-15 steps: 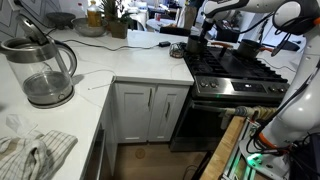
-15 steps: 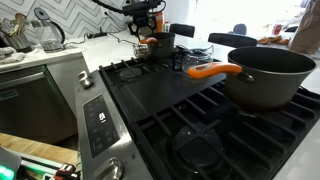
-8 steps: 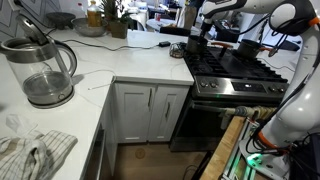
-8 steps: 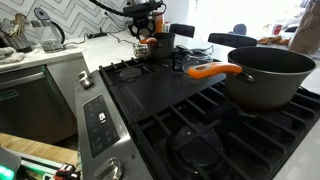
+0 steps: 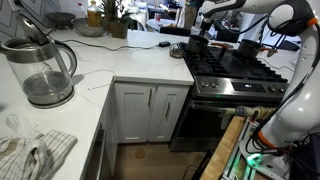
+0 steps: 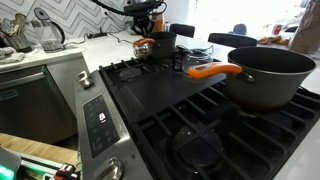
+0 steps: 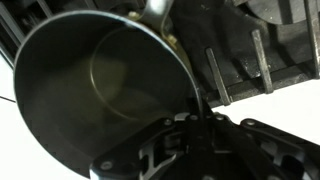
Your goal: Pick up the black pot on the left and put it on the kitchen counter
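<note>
The black pot (image 7: 90,80) fills the left of the wrist view, and I look down into its dull metal inside. Its thin rim runs down between the fingers of my gripper (image 7: 196,120), which is shut on it. In both exterior views the black pot (image 5: 196,48) (image 6: 161,44) stands on the stove's back burner nearest the counter. My gripper (image 5: 196,37) (image 6: 149,27) comes down onto the pot from above. The white kitchen counter (image 5: 125,68) (image 6: 95,42) lies beside the stove.
A larger dark pot with an orange handle (image 6: 268,74) (image 5: 248,46) sits on another burner. The black stove grates (image 6: 200,110) spread around both pots. A glass kettle (image 5: 45,66) and a crumpled cloth (image 5: 35,155) lie on the counter, with bottles and a plant (image 5: 105,15) at the back.
The jaws have closed onto the black pot's rim. The arm and the pot have hardly moved.
</note>
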{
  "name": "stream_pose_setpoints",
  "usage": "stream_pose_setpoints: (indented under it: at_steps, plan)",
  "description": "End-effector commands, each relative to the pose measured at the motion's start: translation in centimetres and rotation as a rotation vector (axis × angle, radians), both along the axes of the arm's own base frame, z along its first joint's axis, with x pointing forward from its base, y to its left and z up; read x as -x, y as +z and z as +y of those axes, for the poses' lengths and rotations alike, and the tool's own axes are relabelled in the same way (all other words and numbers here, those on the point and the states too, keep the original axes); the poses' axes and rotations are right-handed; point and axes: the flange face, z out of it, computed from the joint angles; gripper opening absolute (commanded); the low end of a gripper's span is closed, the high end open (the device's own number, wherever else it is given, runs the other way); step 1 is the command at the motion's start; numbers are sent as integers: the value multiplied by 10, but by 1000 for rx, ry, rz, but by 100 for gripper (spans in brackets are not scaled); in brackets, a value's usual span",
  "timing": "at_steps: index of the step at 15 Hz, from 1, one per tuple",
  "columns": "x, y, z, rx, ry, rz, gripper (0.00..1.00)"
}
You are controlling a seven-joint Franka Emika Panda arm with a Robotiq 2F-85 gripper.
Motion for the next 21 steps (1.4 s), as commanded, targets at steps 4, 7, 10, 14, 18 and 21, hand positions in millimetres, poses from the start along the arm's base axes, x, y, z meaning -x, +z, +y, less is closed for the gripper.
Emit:
stream_pose_setpoints:
  at_steps: [4,7,10,14,18,21]
  plan:
    - [0,16,-7,34,-34,-11,1]
    - [2,28,-5,69,-21,-22,1]
    - [1,39,-1,102,3,-32,1]
    - [0,58,16,151,57,-57,1]
    - [-4,89,44,194,119,-100,1]
    - [-9,115,75,222,187,-142,1]
